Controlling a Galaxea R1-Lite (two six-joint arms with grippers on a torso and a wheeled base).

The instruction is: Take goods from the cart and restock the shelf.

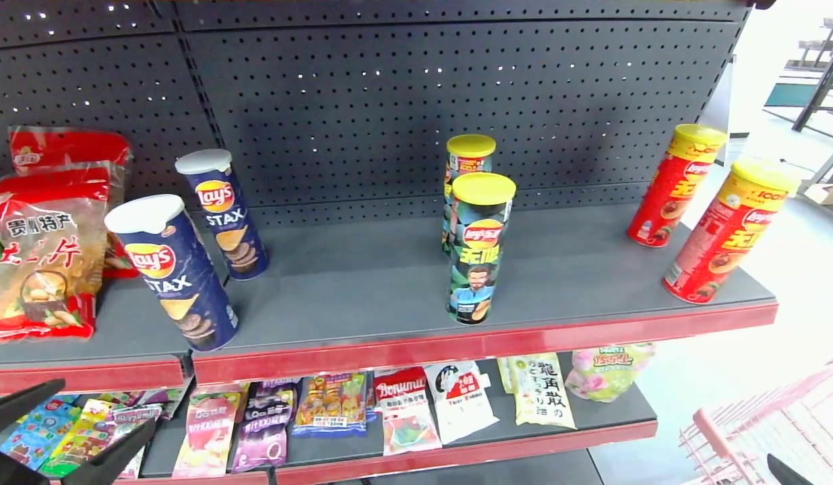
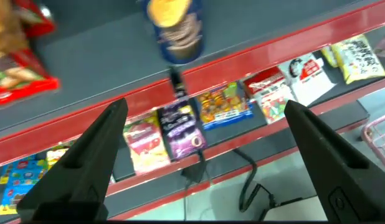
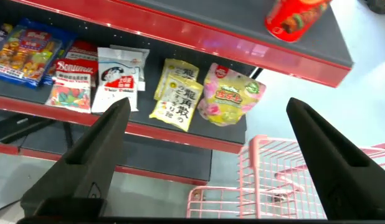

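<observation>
The pink wire cart (image 1: 780, 424) stands at the lower right, and its rim (image 3: 292, 180) lies below my right gripper (image 3: 205, 149), which is open and holds nothing. My left gripper (image 1: 73, 431) hangs at the lower left in front of the lower shelf, also open and empty (image 2: 205, 143). On the grey upper shelf (image 1: 389, 269) stand two blue chip cans (image 1: 170, 269), two dark cans with yellow lids (image 1: 480, 246) and two red cans (image 1: 726, 229). The nearer blue can's base (image 2: 174, 28) is well above and behind my left fingers.
Red snack bags (image 1: 46, 249) lean at the upper shelf's left end. The lower shelf (image 1: 457, 451) holds a row of several flat snack packets (image 1: 335, 404), with a yellow packet (image 3: 177, 93) and a green pouch (image 3: 233, 93) at its right end. Cables (image 2: 242, 180) lie under it.
</observation>
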